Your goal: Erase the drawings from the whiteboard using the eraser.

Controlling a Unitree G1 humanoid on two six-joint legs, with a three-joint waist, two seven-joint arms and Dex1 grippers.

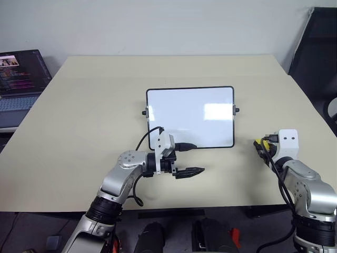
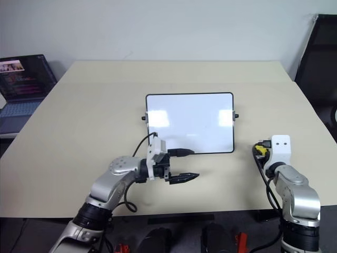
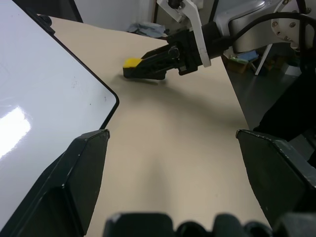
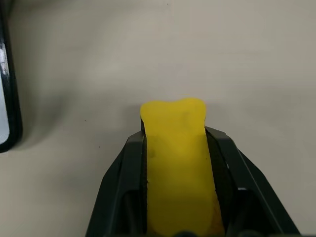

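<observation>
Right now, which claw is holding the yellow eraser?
The right claw, beside the whiteboard, pinches the yellow eraser. The left claw holds nothing.

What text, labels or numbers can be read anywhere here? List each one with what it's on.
None can be read.
Laptop: lines of text on its screen, too small to read.
Whiteboard: no writing readable, just faint specks.
Eraser: plain yellow, no label showing.
Table: no markings.

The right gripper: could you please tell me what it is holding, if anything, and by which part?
The right gripper holds the yellow eraser by its two long sides, one end sticking out past the jaws.
</observation>
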